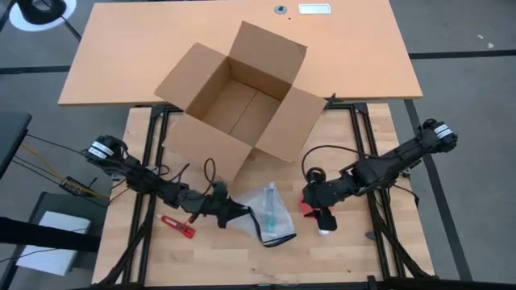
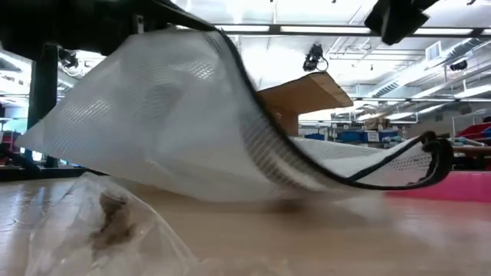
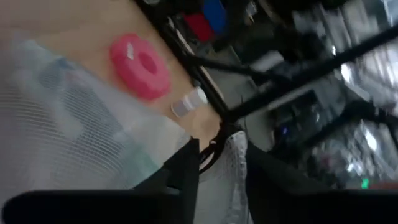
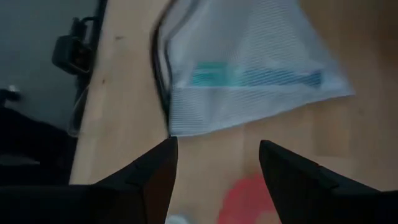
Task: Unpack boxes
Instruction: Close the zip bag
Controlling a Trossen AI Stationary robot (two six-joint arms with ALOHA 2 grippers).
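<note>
Meanwhile, the carton [image 1: 242, 105] is sitting open on the desk [image 1: 153, 242], flaps spread, behind both arms.

The left hand [image 1: 240, 212] is raised above the desk at the mesh bag [image 1: 272, 216], its fingers [image 3: 186, 171] standing slightly apart around the bag's dark edge. The right hand [image 4: 217, 168] is hovering over the red disc [image 1: 309, 207] and a small white bottle [image 1: 324, 229], fingers spread with nothing between them. A red tool [image 1: 177, 226] is lying on the desk near the left arm, and the bag is between the two hands.
</note>
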